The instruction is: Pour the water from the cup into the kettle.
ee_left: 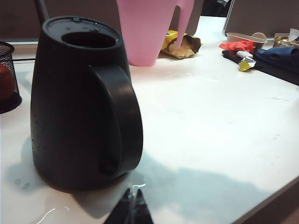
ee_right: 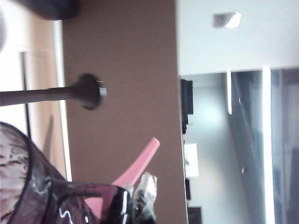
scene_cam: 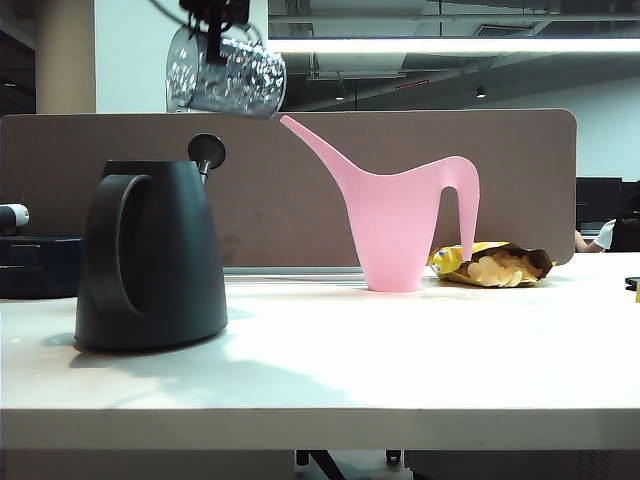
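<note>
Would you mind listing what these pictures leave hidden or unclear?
- Right gripper, exterior view: cut off by the top edge above the tipped cup.
- Left gripper, left wrist view: only the tips show at the edge.
- Kettle contents: its opening is dark.
- Water left in the cup: dimpled glass hides it.

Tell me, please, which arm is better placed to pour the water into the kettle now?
The right. Its gripper is shut on the cup, tipped above the kettle. The left gripper is shut and above the table beside the kettle, holding nothing.
</note>
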`<state>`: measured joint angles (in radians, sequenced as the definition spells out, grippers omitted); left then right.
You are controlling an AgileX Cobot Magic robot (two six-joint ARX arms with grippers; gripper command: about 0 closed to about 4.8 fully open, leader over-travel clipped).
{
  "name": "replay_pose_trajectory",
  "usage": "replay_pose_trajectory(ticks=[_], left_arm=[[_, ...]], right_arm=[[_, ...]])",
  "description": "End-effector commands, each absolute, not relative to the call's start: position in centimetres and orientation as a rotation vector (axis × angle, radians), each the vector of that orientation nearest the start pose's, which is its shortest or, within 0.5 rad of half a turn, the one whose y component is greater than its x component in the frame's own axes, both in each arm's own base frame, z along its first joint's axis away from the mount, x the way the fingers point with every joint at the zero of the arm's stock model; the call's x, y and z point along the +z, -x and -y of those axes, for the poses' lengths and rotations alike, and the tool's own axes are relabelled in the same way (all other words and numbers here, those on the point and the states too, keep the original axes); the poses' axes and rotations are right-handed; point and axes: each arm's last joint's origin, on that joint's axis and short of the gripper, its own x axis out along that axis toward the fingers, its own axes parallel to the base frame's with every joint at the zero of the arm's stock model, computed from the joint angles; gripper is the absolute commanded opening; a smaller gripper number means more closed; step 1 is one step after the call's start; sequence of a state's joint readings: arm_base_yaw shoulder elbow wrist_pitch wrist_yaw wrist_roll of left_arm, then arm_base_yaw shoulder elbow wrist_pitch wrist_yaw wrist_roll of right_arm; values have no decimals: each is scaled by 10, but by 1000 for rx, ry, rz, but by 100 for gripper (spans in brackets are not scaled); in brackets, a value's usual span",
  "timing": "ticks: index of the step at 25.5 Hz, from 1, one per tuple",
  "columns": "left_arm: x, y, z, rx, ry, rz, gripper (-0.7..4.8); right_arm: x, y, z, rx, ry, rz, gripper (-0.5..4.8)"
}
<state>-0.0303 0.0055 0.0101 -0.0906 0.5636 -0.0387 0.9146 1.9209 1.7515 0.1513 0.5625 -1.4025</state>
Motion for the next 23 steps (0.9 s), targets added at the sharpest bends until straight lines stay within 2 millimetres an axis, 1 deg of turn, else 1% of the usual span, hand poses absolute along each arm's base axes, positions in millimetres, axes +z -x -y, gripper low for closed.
replay_pose_trajectory(ticks=[1, 7, 9, 12, 13, 14, 15, 16, 20, 23], left_arm=[[160, -92, 18, -589, 54, -84, -5], [160, -92, 18, -589, 53, -83, -5], [160, -92, 18, -589, 53, -83, -5], [160, -92, 18, -589, 57, -84, -5], [160, -92, 18, -589, 57, -84, -5], [160, -92, 18, -588, 57, -84, -5], [160, -92, 18, -588, 57, -84, -5], [160, -92, 18, -589, 57, -84, -5], [160, -92, 18, -588, 57, -84, -5], [160, -92, 18, -588, 57, -84, -5]], right_arm=[[388, -291, -335, 255, 1177, 227, -8], [411, -303, -299, 185, 942, 174, -8], [422, -311, -270, 156, 761, 113, -8], [428, -317, -241, 169, 572, 23, -8], [428, -319, -232, 176, 523, -5, -8], [427, -325, -213, 177, 440, -72, -8], [427, -328, -203, 165, 402, -107, -8], [425, -332, -188, 153, 349, -157, -8], [421, -337, -161, 195, 242, -221, -8], [413, -337, -148, 196, 200, -229, -8]])
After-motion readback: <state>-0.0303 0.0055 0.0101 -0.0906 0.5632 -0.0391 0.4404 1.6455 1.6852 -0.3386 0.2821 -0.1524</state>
